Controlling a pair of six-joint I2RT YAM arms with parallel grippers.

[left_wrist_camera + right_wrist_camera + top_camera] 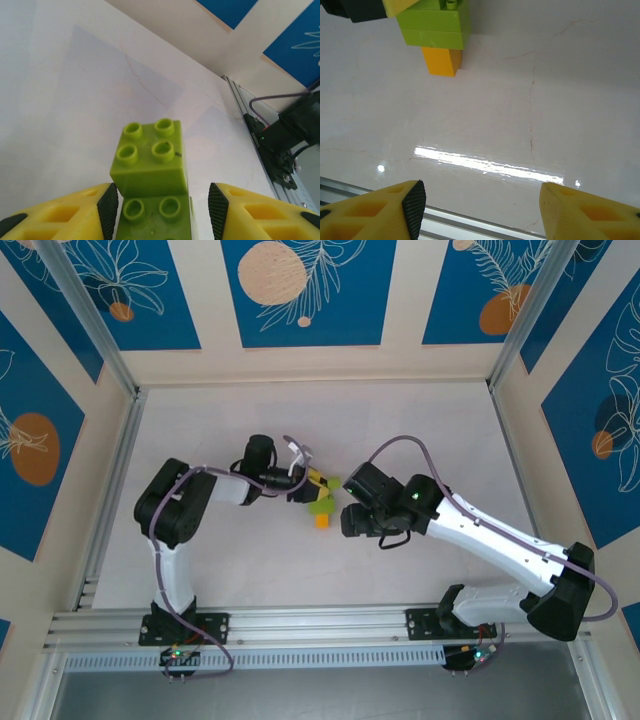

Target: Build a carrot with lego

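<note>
**Carrot [321,508] beside left pincer [314,486], right pincer [342,518] standing off**

Seen against the middle of the worktop [420,430], just right of the left pincer and just left of the right one.

Built of lime-green bricks [150,160] stacked in steps, studs toward the back, with one orange brick [441,61] at the front as the tip. Long axis apparently roughly level, tip toward the front. Resting on the worktop or raised off it: cannot tell.

From the left wrist, green top framed by the left pincer's pads [108,207]. One pad against the lower brick, a sliver of worktop showing beside the other. Clamped or merely flanking: cannot tell.

Right pincer spread wide, holding nothing. Carrot well ahead of its fingertips and off to their left in the right wrist view. Left arm clearly the nearer.

Judged complete as an assembly, leaves and tip joined. For any further press or hand-over, travel left with the right pincer toward the green stack, then line its opening across the wide leaves rather than the narrow tip.
</note>
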